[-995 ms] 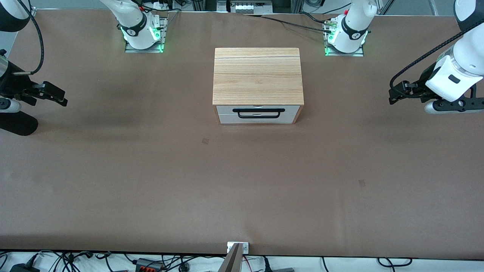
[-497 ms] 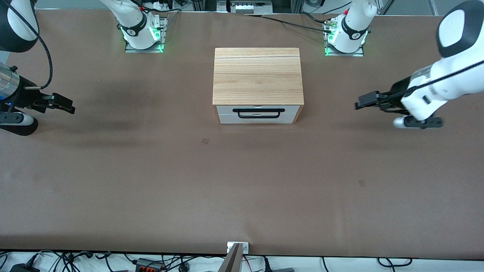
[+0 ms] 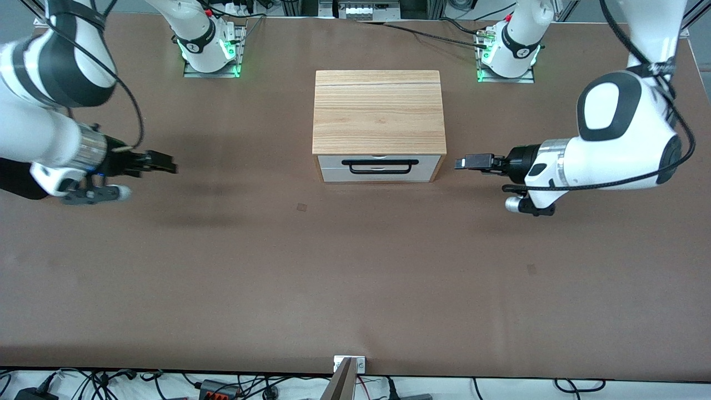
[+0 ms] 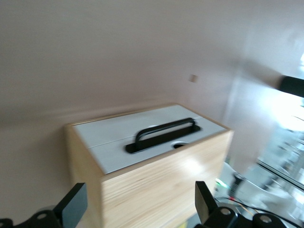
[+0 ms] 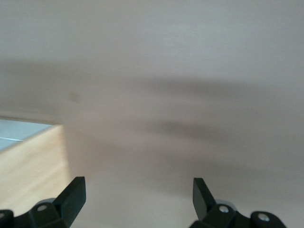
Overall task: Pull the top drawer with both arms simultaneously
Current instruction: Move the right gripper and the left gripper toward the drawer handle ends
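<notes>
The light-wood cabinet (image 3: 379,111) stands mid-table. Its top drawer (image 3: 427,161) is shut, white-fronted, with a wide black bar handle (image 3: 380,166). My left gripper (image 3: 464,162) hovers high beside the cabinet's front corner on the left arm's end of the table, pointing at it, open and empty. In the left wrist view the handle (image 4: 164,134) and top drawer (image 4: 114,156) lie ahead of the left gripper (image 4: 140,204). My right gripper (image 3: 166,166) hangs open over bare table, well apart from the cabinet toward the right arm's end. The right wrist view shows the right gripper (image 5: 137,190) and one cabinet corner (image 5: 28,156).
The lower white drawer front (image 3: 333,175) sits under the top one. Both arm bases (image 3: 211,53) (image 3: 508,55) stand farther from the front camera than the cabinet. A small mark (image 3: 301,207) lies on the brown table. Cables (image 3: 222,386) run along the nearest edge.
Both arms have swung inward from the table's ends toward the cabinet. The left gripper has come much closer, almost to the cabinet's corner. Both grippers stay open.
</notes>
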